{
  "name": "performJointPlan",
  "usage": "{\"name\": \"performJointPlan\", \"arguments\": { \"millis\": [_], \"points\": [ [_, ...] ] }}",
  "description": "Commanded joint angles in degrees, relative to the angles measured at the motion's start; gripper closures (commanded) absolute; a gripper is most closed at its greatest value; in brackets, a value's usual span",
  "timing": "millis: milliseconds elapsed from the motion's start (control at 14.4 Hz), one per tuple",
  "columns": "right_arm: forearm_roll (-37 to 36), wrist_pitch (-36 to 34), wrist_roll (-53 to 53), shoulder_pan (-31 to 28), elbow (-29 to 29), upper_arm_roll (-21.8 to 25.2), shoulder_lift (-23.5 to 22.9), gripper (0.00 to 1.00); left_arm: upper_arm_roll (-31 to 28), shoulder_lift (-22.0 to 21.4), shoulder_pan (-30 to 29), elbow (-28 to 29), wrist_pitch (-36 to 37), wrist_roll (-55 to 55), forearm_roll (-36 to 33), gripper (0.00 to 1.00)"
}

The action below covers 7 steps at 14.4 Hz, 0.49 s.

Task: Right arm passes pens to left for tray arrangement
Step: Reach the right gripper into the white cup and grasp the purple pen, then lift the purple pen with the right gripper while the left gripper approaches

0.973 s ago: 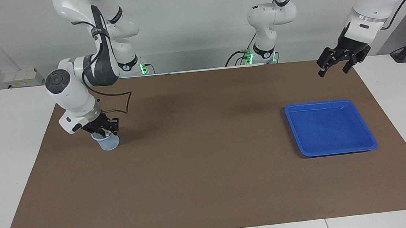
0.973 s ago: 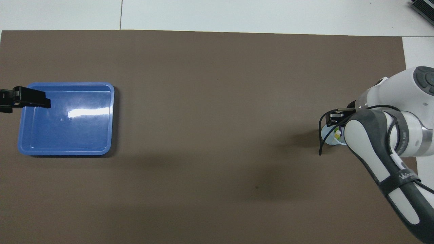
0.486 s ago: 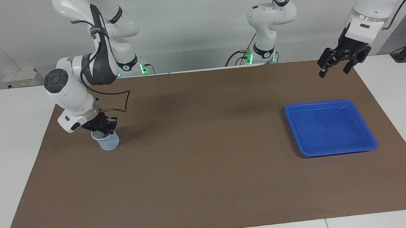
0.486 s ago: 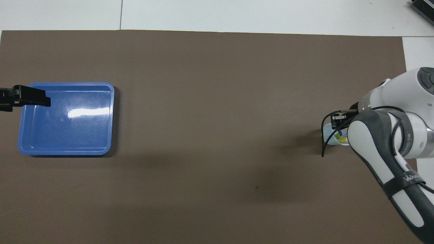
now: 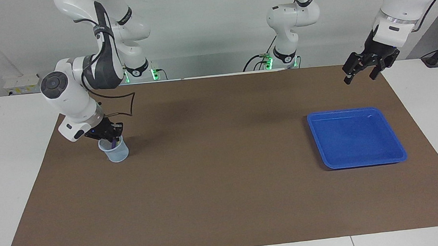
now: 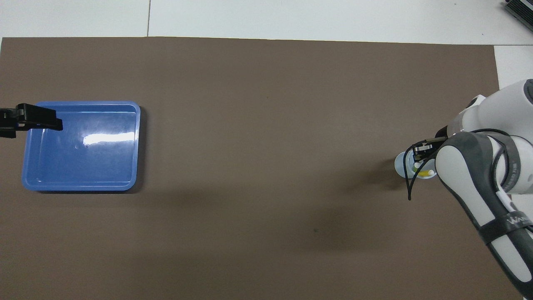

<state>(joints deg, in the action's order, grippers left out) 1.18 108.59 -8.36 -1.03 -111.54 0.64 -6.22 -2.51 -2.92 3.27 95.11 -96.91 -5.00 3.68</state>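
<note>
A small translucent cup (image 5: 118,154) (image 6: 399,164) stands on the brown mat at the right arm's end of the table, with pens in it. My right gripper (image 5: 112,136) (image 6: 420,152) hangs just over the cup's mouth, closing on the purple pen (image 5: 114,141), whose lower end is still inside the cup. A yellow pen (image 6: 424,173) shows in the cup under the arm. The blue tray (image 5: 356,138) (image 6: 83,166) lies flat with nothing in it toward the left arm's end. My left gripper (image 5: 359,75) waits open in the air by the tray's end.
The brown mat (image 5: 224,186) covers most of the white table (image 5: 4,157). The right arm's elbow and its looping black cable (image 5: 132,103) hang over the mat beside the cup.
My right gripper is now closing on the purple pen at the cup's mouth. The left arm has not moved.
</note>
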Motion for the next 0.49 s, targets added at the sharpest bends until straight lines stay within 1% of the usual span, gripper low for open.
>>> {"name": "performJointPlan", "arguments": {
  "millis": [0,139,208,417],
  "points": [
    [-1.7,-7.0,-4.9,-0.3,4.6,-0.5,0.9,1.00,-0.2,-1.1,0.2,1.5,-1.1,0.3,0.5,0.00],
    [-2.6,-9.7,-7.3,-0.1,6.2,-0.5,1.9,1.00,-0.2,-1.1,0.3,1.3,-1.1,0.2,0.5,0.00],
    [-3.5,-10.0,-9.4,-0.1,6.2,-0.5,2.3,1.00,-0.2,-1.1,0.3,1.3,-1.0,-0.4,0.5,0.00],
    [-6.3,-8.8,-21.4,-0.8,5.7,-0.4,2.4,1.00,-0.1,-1.7,0.1,2.9,-1.9,-2.0,1.0,0.00]
  ]
}}
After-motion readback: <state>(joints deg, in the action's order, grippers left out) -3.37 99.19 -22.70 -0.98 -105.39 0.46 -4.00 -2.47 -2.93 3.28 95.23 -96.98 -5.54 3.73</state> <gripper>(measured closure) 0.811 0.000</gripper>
